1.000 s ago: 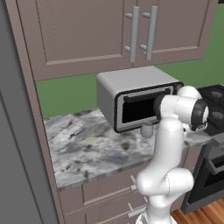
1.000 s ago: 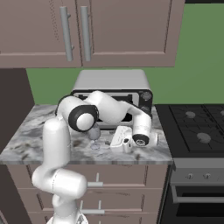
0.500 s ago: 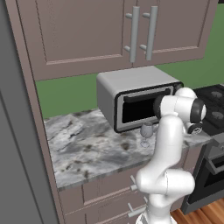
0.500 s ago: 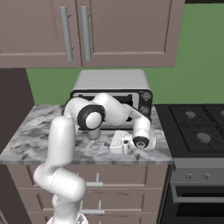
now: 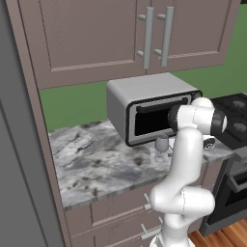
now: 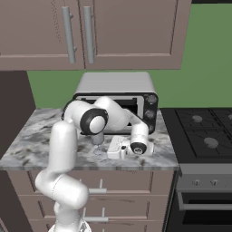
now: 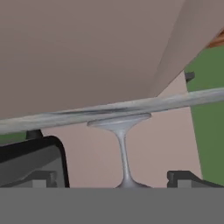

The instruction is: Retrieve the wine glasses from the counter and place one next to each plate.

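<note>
Marbled grey-white stone makes up the table [image 5: 91, 164], which carries a silver microwave [image 5: 144, 103] against the green wall, under brown cupboards [image 5: 120, 34]. The white arm [image 5: 185, 159] reaches low over the table's front part. One glass [image 5: 161, 147] stands upright on the table just in front of the microwave. The pincer [image 6: 118, 148] lies sideways, level with the glass and just beside it. In the hand view, which is rolled over, the stem [image 7: 124, 159] runs between the two fingertips [image 7: 181, 178], apart from both. The pincer is spread wide and grips nothing. The glass is translucent grey, with a rounded bowl, thin stem and flat round foot.
</note>
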You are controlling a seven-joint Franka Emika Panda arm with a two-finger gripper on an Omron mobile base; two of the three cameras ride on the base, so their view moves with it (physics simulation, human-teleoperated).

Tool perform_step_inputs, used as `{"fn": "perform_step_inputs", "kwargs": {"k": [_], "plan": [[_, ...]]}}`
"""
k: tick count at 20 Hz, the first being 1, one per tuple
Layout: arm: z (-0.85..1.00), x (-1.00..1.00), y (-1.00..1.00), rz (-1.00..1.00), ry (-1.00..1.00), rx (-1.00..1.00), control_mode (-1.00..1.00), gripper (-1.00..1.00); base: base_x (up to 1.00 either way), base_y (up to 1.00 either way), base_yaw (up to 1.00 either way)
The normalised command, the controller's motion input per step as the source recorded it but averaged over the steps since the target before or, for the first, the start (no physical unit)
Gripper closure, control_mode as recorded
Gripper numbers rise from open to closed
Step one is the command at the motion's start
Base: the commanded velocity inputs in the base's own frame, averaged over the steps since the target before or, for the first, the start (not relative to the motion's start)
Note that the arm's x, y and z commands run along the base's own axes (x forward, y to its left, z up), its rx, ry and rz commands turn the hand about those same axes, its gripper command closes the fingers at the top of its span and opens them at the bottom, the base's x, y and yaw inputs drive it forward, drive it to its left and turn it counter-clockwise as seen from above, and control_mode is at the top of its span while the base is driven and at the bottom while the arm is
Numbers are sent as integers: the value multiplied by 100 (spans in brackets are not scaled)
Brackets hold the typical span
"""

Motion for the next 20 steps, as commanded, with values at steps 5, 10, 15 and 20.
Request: {"fn": "perform_step_inputs", "kwargs": {"k": [5,10,15,20], "plan": [[-5,9,14,-2,0,0,-100,-100,0,0,0],[-3,14,0,-4,0,0,-100,-100,0,0,0],[-1,5,0,-4,0,0,-100,-100,0,0,0],[0,-3,0,-1,0,0,-100,-100,0,0,0]]}}
